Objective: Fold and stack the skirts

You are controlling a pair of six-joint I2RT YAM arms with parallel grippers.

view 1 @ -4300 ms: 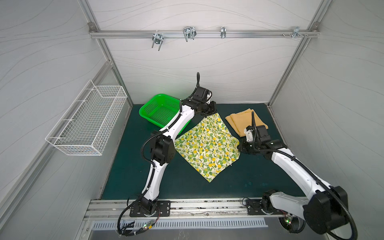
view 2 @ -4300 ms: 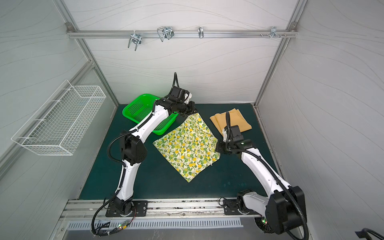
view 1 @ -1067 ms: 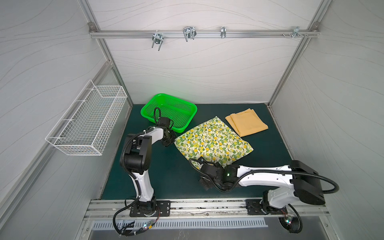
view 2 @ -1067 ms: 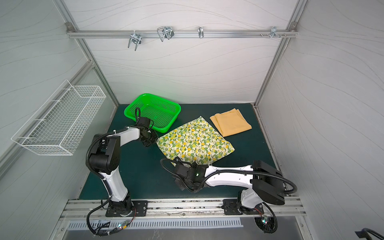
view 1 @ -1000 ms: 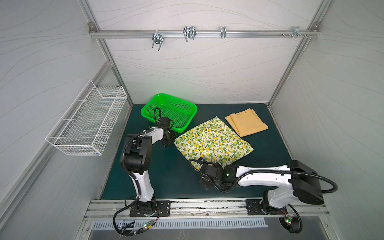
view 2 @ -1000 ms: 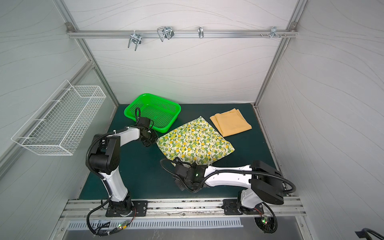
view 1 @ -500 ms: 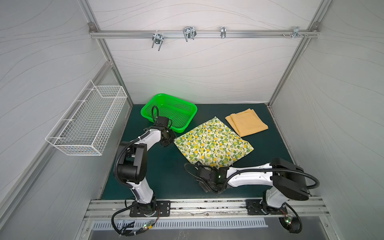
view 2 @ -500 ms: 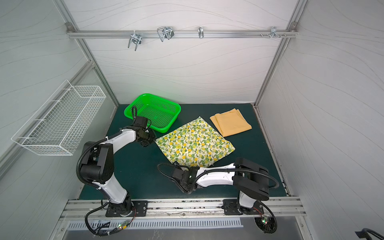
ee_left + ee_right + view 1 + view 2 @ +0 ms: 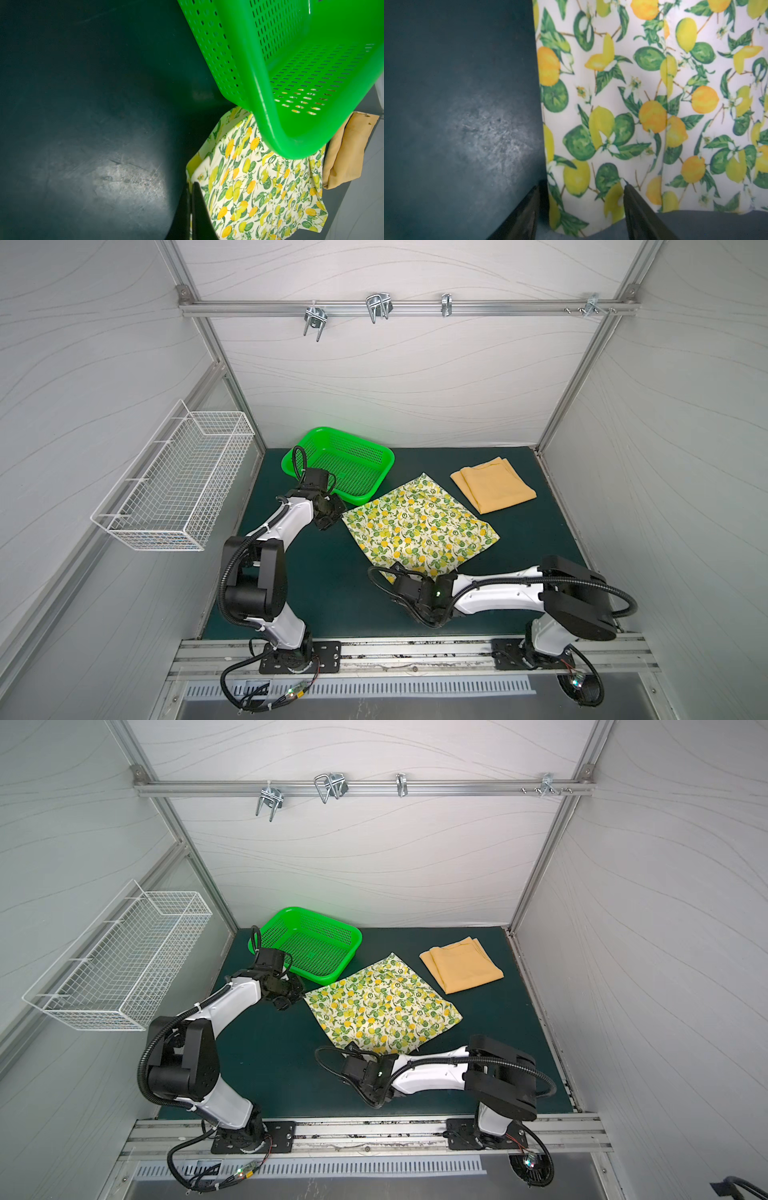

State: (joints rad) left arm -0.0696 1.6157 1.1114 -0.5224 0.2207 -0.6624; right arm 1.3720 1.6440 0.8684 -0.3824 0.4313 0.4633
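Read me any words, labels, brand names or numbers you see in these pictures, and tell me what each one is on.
No readable text in any view.
The lemon-print skirt carries only a pattern of fruit and leaves.
The mustard skirt, the green basket and the wire basket show no lettering.

Even, bright overhead light filled both top views, leaving only faint shadows on the counter (image 9: 324, 580), and straight lines bowed toward the edges. In the wrist views a pale glare patch lay on that dark surface. The basket (image 9: 268, 116) shone overbright, and the lemon-print skirt (image 9: 654, 104) looked slightly soft.
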